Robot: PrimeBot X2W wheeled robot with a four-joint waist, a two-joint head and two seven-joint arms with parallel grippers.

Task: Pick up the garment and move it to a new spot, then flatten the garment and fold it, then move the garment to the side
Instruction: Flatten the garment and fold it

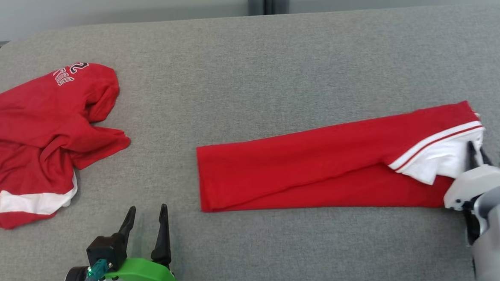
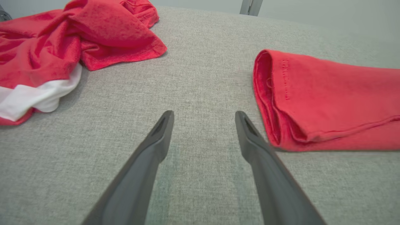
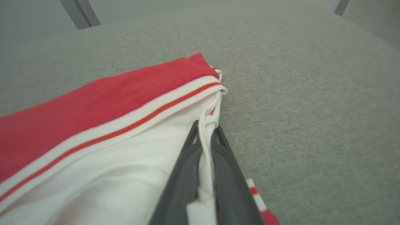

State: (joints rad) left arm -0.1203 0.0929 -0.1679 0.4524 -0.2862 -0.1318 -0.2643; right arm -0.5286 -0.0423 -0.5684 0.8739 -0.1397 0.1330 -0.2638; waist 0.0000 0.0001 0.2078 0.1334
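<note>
Right gripper (image 3: 207,131) clamped on the white hem (image 3: 131,156) of the folded garment (image 1: 311,167); left gripper (image 1: 146,216) wide apart, empty; lift low, carry straight over, so the layers stay aligned

garment (image 1: 320,167) | red, white band with a red stripe at one end | folded into a long flat strip, white inside showing at that end | lies well right of crumpled shirt (image 1: 36,143)
</note>
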